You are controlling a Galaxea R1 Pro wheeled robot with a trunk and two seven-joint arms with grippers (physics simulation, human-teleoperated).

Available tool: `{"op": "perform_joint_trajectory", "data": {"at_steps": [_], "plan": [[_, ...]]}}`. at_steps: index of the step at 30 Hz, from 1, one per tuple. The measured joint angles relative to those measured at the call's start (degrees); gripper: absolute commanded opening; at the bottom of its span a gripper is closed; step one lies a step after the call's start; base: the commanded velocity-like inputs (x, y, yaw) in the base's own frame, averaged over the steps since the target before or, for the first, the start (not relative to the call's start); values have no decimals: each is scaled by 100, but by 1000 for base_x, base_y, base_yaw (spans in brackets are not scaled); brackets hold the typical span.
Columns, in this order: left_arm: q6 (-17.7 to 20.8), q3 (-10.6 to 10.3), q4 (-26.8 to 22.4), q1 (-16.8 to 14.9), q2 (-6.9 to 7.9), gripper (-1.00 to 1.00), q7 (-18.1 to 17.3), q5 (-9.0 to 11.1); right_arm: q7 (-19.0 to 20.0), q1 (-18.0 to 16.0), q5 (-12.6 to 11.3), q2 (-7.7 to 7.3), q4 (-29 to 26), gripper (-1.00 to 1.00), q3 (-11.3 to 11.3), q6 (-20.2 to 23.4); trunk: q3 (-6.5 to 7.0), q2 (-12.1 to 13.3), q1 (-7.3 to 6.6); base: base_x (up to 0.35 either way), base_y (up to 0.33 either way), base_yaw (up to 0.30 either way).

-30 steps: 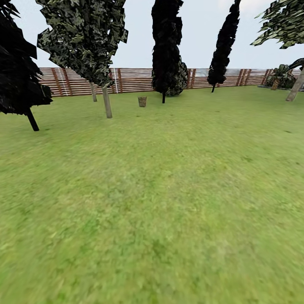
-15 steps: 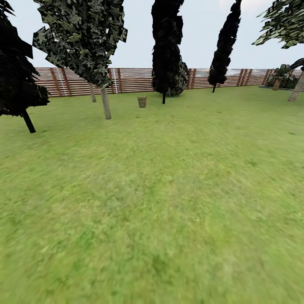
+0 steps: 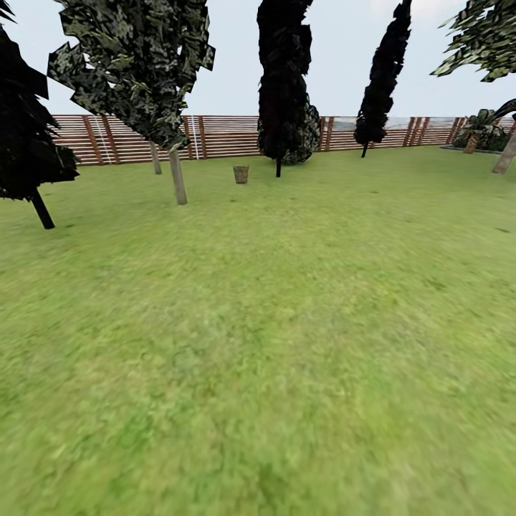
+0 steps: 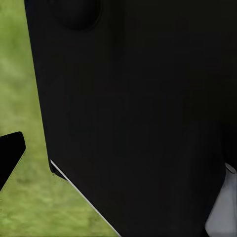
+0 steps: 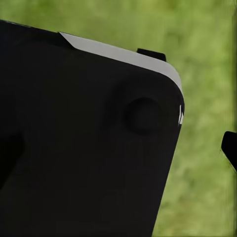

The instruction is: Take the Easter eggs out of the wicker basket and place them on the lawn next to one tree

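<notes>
Far across the lawn (image 3: 272,344), the small brown wicker basket (image 3: 241,174) stands on the grass short of the fence. From this distance I cannot make out the eggs. Just left of the basket rises a tree (image 3: 178,176) with a straight pale trunk and dark speckled leaf sheets. In the left wrist view a black tip (image 4: 10,154) juts over grass beside the robot's dark body (image 4: 133,113). The right wrist view has a similar black tip (image 5: 230,148) beside a dark panel (image 5: 84,143). Neither view lets me tell how the jaws stand.
A brown slat fence (image 3: 222,136) closes the far side. Black cone trees stand at the left (image 3: 29,143), behind the basket (image 3: 281,86) and further right (image 3: 380,79). Another pale trunk (image 3: 504,156) leans at the right edge, near a leafy plant (image 3: 479,130).
The whole head view has crept forward across the lawn: the left trees have slid outward and downward, and the basket sits slightly lower in the picture.
</notes>
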Motion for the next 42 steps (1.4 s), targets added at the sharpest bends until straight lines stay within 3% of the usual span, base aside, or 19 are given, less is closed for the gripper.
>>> {"op": "perform_joint_trajectory", "data": {"at_steps": [42], "plan": [[0, 8, -21, 0, 9, 100, 0, 8, 0, 0, 0, -26, 9, 100, 0, -12, 0, 0, 0, 328, 0, 0]]}}
